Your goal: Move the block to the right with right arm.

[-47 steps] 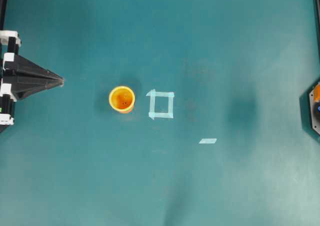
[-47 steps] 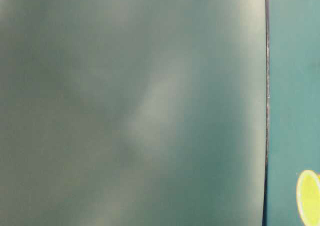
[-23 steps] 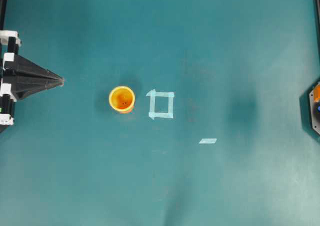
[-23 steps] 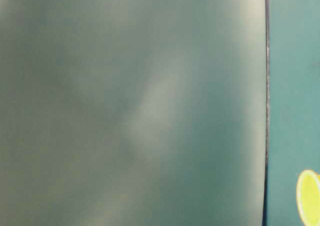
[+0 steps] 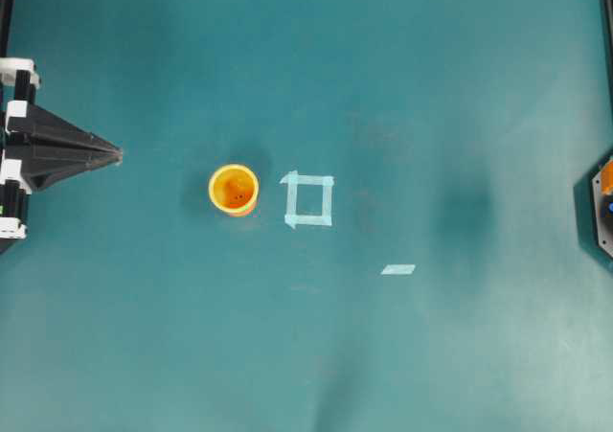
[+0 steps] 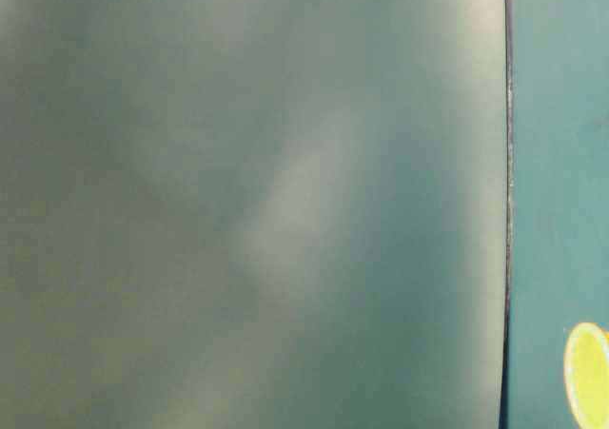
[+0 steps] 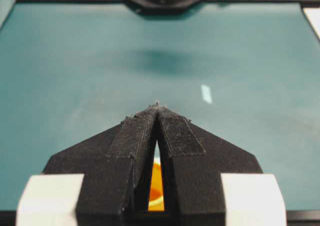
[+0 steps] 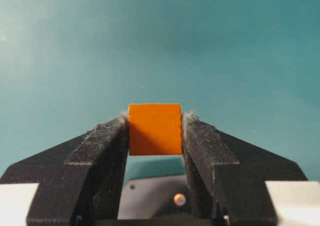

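In the right wrist view, the small orange block [image 8: 155, 129] is pinched between the tips of my right gripper [image 8: 155, 122], which holds it above the teal table. In the overhead view only a dark part of the right arm [image 5: 601, 212] shows, at the right edge. My left gripper [image 5: 115, 152] rests at the far left with its black fingers [image 7: 177, 133] pressed together at the tips and nothing held between them.
A yellow-orange cup [image 5: 234, 190] stands upright left of centre, with a pale tape square [image 5: 308, 200] just to its right. A short tape strip [image 5: 397, 269] lies further right. The table-level view is mostly a blurred teal surface, with the cup's rim [image 6: 587, 372] at its lower right.
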Motion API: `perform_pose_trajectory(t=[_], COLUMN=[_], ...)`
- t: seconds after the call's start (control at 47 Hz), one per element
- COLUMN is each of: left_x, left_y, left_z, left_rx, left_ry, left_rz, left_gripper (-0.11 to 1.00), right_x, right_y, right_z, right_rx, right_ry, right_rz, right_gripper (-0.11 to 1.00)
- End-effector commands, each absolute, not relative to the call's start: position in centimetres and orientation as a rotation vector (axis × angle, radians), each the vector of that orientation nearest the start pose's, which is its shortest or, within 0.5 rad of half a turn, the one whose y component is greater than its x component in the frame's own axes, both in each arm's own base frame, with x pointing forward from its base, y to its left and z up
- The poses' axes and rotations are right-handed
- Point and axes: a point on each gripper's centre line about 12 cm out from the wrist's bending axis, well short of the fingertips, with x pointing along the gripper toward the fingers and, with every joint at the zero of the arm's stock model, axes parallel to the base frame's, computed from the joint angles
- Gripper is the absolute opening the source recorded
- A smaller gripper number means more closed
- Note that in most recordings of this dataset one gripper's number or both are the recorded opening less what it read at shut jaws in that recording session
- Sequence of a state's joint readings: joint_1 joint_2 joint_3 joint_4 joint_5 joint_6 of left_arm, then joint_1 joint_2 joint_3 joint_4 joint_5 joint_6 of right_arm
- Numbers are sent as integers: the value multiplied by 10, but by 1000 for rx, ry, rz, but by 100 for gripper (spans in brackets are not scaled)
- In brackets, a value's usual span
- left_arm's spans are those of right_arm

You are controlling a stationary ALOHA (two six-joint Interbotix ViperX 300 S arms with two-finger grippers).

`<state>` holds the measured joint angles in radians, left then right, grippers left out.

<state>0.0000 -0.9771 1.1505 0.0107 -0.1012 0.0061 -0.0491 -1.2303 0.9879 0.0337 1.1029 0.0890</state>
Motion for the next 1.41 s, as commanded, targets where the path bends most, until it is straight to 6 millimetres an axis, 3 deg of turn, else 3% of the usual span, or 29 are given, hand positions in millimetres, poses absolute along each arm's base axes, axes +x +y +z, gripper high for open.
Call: perform_pose_trajectory(t=[0.0,0.788,1.384], left_x=[200,200,200], left_y=[0,0,0], left_z=[296,297,297], left_rx=[20,20,18], left_ry=[41,40,40], left_rz=[-2,-2,0], left_gripper=[0,0,0], right_x=[106,91,91], right_y=[-2,-1,-1], right_z=[270,269,265], right_rx=[129,123,125], right_ry=[841,812,814], right_rz=[-61,-58,-59], right_gripper=[41,41,41])
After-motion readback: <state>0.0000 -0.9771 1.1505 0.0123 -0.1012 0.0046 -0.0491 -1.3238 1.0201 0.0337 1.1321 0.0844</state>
